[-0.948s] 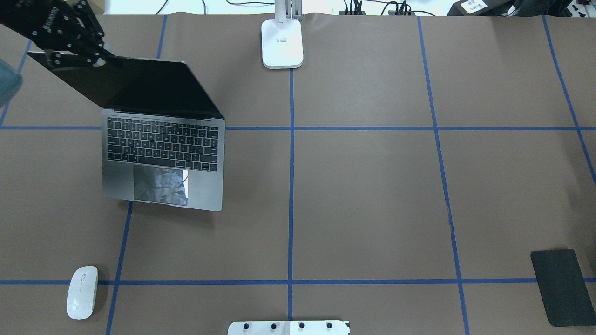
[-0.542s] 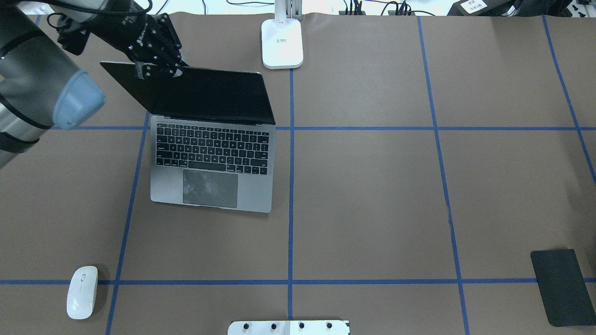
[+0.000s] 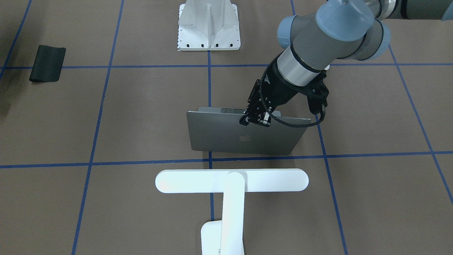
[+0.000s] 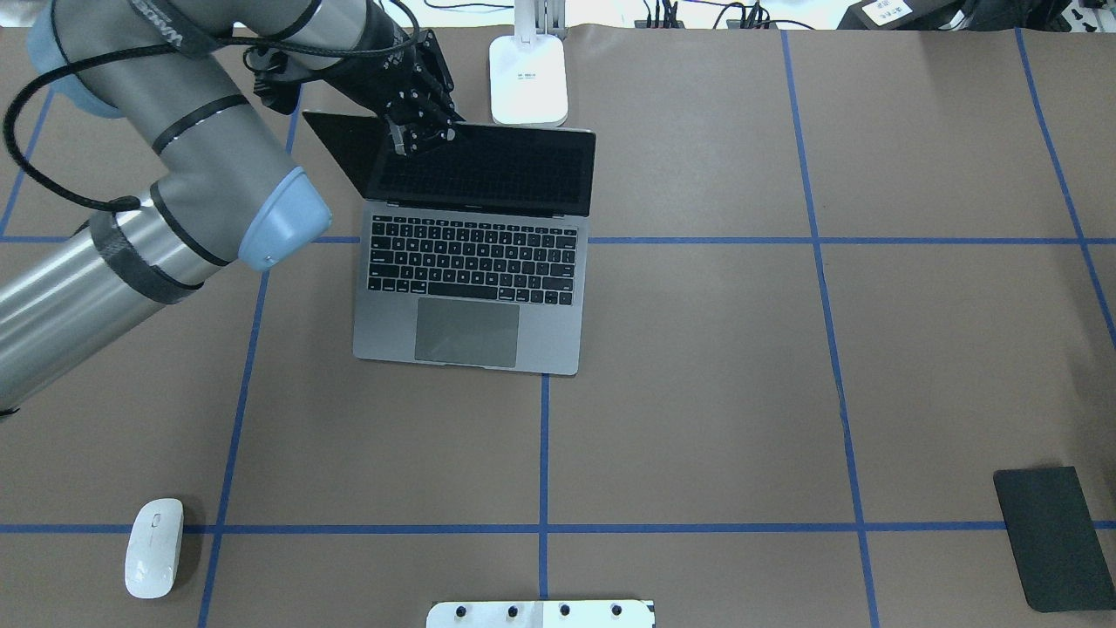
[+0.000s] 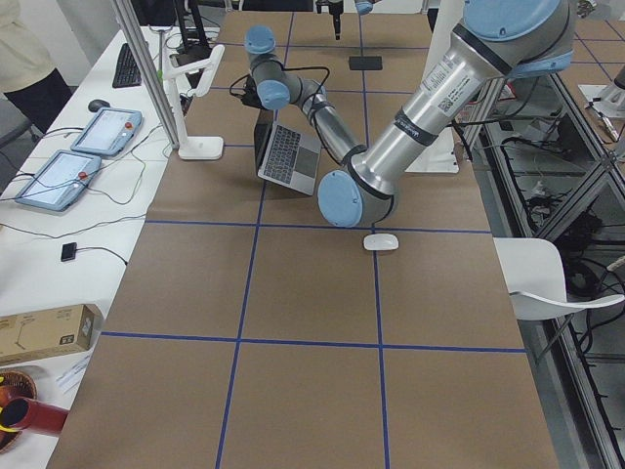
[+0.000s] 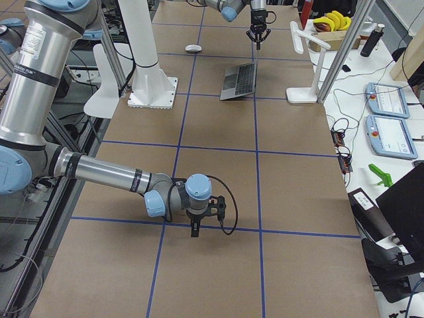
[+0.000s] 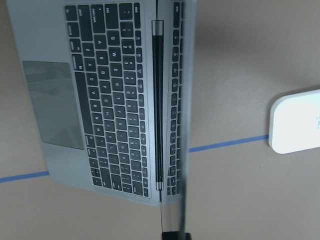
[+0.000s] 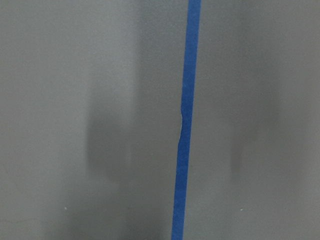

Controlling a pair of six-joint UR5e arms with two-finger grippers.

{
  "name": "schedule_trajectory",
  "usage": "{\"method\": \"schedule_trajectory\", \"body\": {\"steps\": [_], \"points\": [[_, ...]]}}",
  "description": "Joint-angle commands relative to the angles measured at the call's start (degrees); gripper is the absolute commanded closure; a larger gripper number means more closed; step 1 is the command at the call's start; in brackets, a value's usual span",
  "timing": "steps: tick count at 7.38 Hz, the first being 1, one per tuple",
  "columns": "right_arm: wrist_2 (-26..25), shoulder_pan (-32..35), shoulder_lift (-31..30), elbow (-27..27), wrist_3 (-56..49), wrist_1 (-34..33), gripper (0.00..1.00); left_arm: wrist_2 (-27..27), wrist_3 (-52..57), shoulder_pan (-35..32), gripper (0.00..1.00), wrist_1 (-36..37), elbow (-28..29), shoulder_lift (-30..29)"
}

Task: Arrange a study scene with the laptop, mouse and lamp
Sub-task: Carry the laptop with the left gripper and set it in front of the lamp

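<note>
The laptop [image 4: 471, 288] hangs open above the table, across the centre tape line, its screen facing the robot. Its lid with the logo shows in the front view [image 3: 244, 136]. My left gripper [image 4: 418, 131] is shut on the top edge of the lid, near its middle, also seen in the front view [image 3: 254, 118]. The lamp's base [image 4: 527, 87] is just behind the laptop; its light bar [image 3: 231, 180] hangs over the far side. The mouse [image 4: 154, 548] lies at the near left. My right gripper [image 6: 194, 228] points down, close over the table; it is open.
A flat black mat [image 4: 1055, 536] lies at the near right corner. The white bolted pedestal [image 4: 540, 613] stands at the near middle edge. Blue tape lines cross the brown table. The left arm's elbow [image 4: 279, 218] hangs left of the laptop.
My left gripper, holding the lid, has carried the open laptop to the right, from the far left square to above the centre line in front of the lamp base.
</note>
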Motion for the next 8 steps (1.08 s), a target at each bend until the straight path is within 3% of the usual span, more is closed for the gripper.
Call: {"method": "schedule_trajectory", "body": {"steps": [1,4,8], "points": [[0.0,0.0,0.1,-1.2,0.0,0.1,0.00,5.8,-0.1,0.9,1.00,-6.6,7.3,-3.1],[0.0,0.0,0.4,-3.0,-0.1,0.2,0.00,12.2,-0.2,2.8,1.00,-10.9,13.2,-6.8],[0.1,0.0,0.5,-3.6,-0.1,0.2,0.00,20.4,-0.2,5.9,1.00,-16.0,17.9,-6.7]]}}
